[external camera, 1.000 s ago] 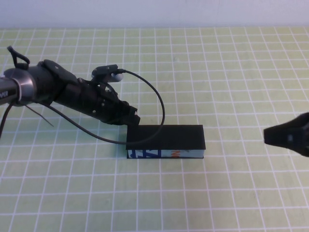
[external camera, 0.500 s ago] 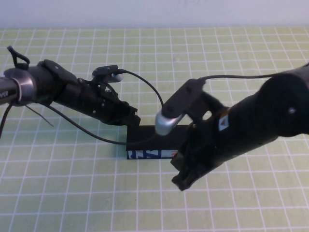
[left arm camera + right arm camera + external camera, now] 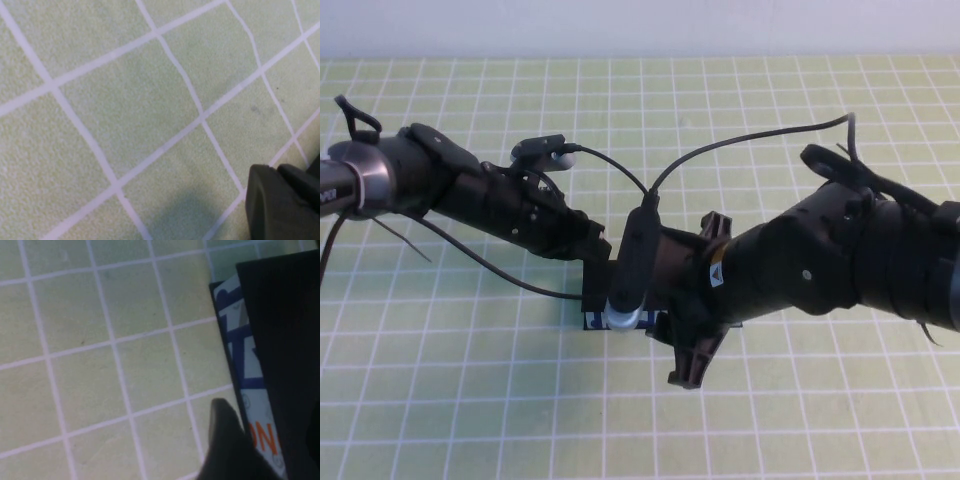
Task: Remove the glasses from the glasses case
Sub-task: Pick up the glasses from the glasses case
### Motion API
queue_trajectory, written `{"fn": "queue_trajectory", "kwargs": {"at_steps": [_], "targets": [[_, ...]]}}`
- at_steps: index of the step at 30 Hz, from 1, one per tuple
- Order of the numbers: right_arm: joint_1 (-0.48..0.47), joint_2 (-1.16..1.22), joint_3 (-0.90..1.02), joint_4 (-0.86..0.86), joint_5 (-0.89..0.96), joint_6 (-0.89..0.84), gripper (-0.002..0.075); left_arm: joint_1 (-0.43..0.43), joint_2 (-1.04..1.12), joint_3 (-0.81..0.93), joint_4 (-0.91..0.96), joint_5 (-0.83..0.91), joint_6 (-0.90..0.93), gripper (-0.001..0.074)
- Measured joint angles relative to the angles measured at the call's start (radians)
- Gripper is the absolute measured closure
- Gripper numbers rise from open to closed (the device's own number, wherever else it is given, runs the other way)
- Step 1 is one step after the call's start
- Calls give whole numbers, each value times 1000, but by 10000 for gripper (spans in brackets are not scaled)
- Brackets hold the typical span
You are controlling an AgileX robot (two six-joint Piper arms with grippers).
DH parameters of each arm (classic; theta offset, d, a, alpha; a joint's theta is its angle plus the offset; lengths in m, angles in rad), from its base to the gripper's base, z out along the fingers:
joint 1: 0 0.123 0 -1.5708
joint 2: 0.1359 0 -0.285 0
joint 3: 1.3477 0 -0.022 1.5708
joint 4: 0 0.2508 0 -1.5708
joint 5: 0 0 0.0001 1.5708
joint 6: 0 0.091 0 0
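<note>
The glasses case (image 3: 596, 290) lies shut mid-table, mostly covered by my right arm; a strip of its light-blue printed front shows. The glasses are hidden. My right gripper (image 3: 704, 295) is open and above the case, with one finger (image 3: 694, 362) near the printed side and the other (image 3: 716, 226) over the lid. In the right wrist view the near finger (image 3: 226, 442) stands just off the printed front of the case (image 3: 250, 390). My left gripper (image 3: 594, 246) is shut at the case's rear left corner; its fingertips (image 3: 280, 205) hover over the mat.
A green mat with a white grid (image 3: 470, 400) covers the table. Black cables loop from both wrists above the case (image 3: 620, 180). The left arm lies across the left rear; the right arm fills the right middle.
My right arm has swung in from the right edge and come over the case, its open fingers now above the front edge. The left arm and the case have not moved.
</note>
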Motion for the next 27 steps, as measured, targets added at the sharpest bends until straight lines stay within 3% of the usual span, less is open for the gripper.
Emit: {"fn": "queue_trajectory", "kwargs": {"at_steps": [20,27], "targets": [[0,148,-1,-240,-161,-4,408,0,0,0,0,0,0,739],[0,162,-4,-274,-181,-2,468,0,0,-1,0,4,0,739]]}}
